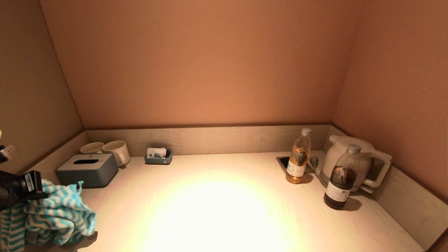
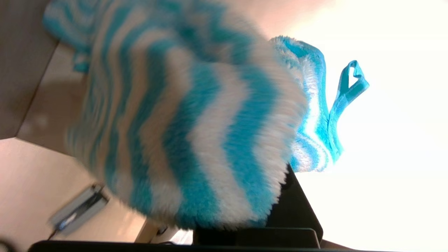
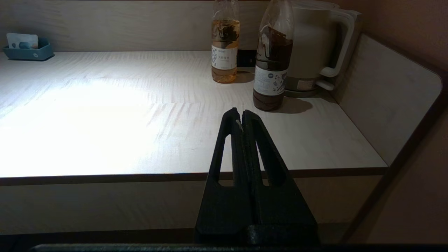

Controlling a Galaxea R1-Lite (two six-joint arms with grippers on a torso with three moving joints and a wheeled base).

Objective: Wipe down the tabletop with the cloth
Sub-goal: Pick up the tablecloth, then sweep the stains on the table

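Now, your left gripper [image 1: 33, 190] has its fingers clamped on the striped cloth [image 1: 52, 217], bunched at the tabletop's [image 1: 217, 210] near-left corner. Press it flat before sweeping, and steer clear of the tissue box [image 1: 87, 169]. The right gripper [image 3: 241, 117] waits off the front edge, fingers together.

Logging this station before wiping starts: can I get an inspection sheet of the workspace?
Surface: pale wood tabletop, brightly lit at the middle, no visible spill.
Job's things: striped cloth hanging over the front-left corner.
Clutter: tissue box, two mugs, small tray at back left; light bottle, dark bottle, kettle at back right.
Grippers: left gripper shut on the cloth; right gripper shut, empty, off the front edge.
Cables: plug beside the kettle.
Surroundings: alcove walls on three sides.
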